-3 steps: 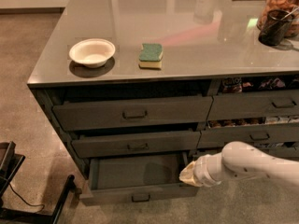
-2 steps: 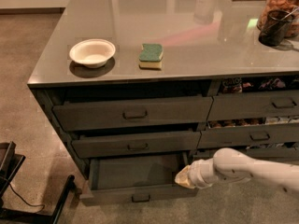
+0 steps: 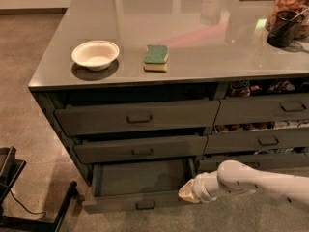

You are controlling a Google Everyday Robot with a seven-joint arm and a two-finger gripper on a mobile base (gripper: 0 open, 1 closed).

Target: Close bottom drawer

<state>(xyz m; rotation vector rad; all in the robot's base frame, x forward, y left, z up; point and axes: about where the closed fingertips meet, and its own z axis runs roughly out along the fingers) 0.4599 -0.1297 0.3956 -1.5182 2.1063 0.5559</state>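
Note:
The bottom drawer [image 3: 137, 203] is a wide dark grey drawer at the foot of the cabinet's left column. It is pulled out, showing a bare grey inside, and has a small dark pull handle [image 3: 145, 205] on its slim front panel. My white arm reaches in from the lower right. My gripper [image 3: 187, 192] is at the drawer's front right corner, by the top edge of the front panel. Its fingers are hidden behind a tan cover.
Two taller wide drawers [image 3: 140, 117] sit above, slightly ajar. Narrower drawers [image 3: 263, 140] are at the right. On the grey countertop [image 3: 193, 37] are a white bowl [image 3: 95, 54], a green sponge [image 3: 156, 58] and dark jars [image 3: 285, 25]. A black stand [image 3: 29, 202] is on the floor at left.
My arm and gripper have moved down, from beside the drawer's right end to its front right corner. The drawer stands about as far out as before.

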